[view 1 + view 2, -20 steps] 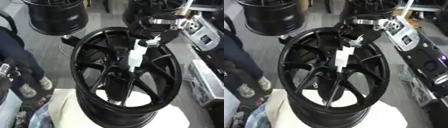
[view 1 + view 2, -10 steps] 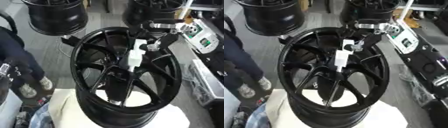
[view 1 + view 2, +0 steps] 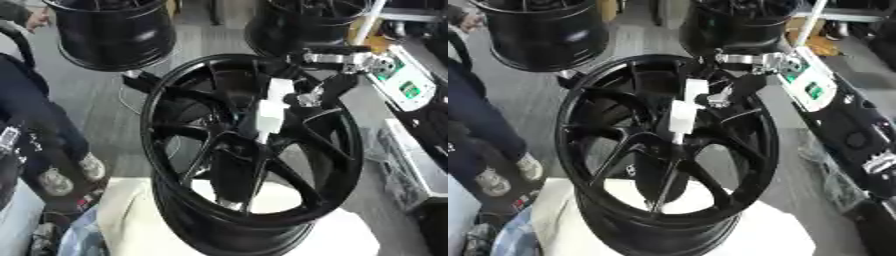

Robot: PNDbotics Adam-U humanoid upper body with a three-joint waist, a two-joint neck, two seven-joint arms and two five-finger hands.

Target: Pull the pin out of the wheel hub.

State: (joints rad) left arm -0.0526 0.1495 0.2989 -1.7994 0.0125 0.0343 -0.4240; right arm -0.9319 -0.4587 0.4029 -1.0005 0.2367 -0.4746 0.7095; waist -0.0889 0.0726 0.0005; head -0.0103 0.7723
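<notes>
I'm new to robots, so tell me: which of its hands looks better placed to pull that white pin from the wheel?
The right hand: it already reaches in from the upper right beside the top of the white pin at the middle of the wheel. The left hand shows only at the far left edge.

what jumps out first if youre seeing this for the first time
The big black wheel fills the middle, propped on a white-covered stand. A white pin stands out against it at the hub, with the right hand reaching in from the upper right and touching its top end. Two more black wheels stand behind.
</notes>
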